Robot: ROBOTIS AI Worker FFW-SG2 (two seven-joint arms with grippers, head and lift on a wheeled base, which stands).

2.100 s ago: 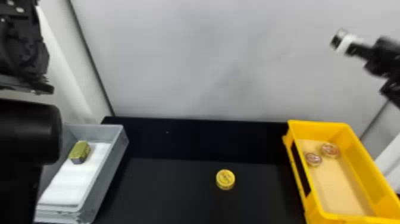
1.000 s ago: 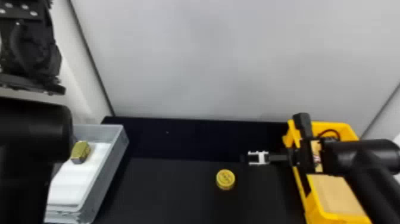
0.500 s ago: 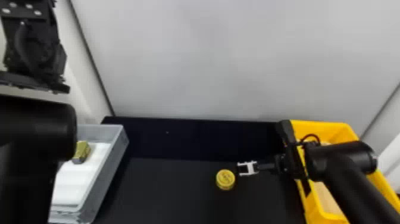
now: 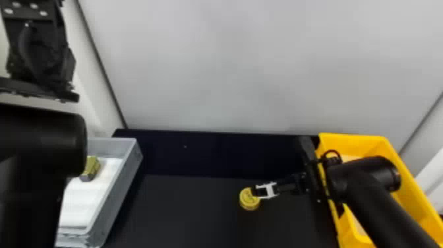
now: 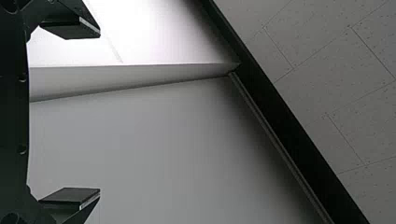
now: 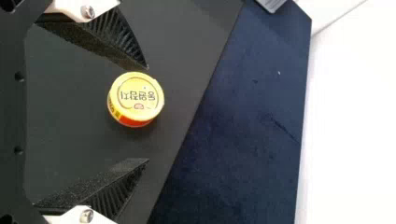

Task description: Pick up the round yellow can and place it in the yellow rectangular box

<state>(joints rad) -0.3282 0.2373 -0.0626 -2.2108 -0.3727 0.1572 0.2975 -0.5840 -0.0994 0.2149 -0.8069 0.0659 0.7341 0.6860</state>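
Pale grey wall (image 4: 230, 66) stood behind a black bench (image 4: 184, 211), whose rear strip was a very dark blue. Over the bench, your right claw (image 4: 255, 192) reached in from the right side and pointed left. It was released, its two dark, ribbed fingers spread wide and gripping nothing. Between their tips, as the right wrist view showed you, was the round yellow can (image 4: 247, 201), upright on the bench. It sat closer to one finger than to the other, just beside that nearer one, with writing on its lid and a band of orange-red around its lower side.

To the right of that claw, you had the yellow rectangular box (image 4: 369, 141), with your black right arm (image 4: 385, 211) crossing above it. Well off to the claw's left was a grey tray (image 4: 122, 184) with a white lining (image 4: 79, 201), and on the lining lay a small yellow-green block (image 4: 89, 170), partly hidden by your left arm (image 4: 43, 141).

That arm was raised at the far left of the head view. Your left claw (image 5: 100, 114) was also released, its fingers well apart and holding nothing, with wall and tiled ceiling (image 5: 336, 84) beyond them.
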